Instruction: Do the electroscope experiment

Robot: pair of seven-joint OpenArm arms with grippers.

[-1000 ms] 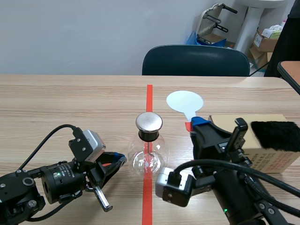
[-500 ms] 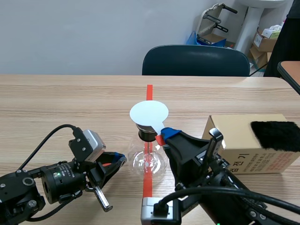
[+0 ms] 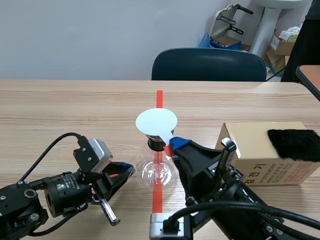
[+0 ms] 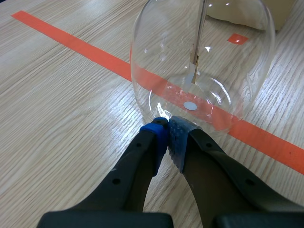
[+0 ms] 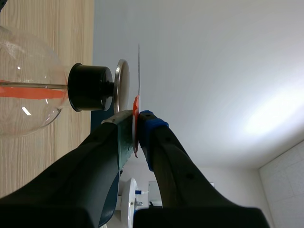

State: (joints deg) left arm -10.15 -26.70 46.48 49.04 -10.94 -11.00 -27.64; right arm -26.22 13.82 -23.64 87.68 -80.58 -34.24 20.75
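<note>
Right fingers (image 5: pixel 151 127) gripped the white disc (image 3: pixel 156 121) by its red handle. The disc sat flat just above the metal cap of the electroscope (image 3: pixel 159 171), with a narrow gap between. Left fingers (image 4: pixel 156 137) were closed on nothing, tips at its glass base on the bench (image 3: pixel 75 115).

The flask (image 3: pixel 159 172) is clear glossy glass, its cap (image 5: pixel 122 88) smooth metal, the white disc (image 3: pixel 156 121) matt. The table (image 3: pixel 60 115) is matt wood, the box (image 3: pixel 250 150) cardboard.
</note>
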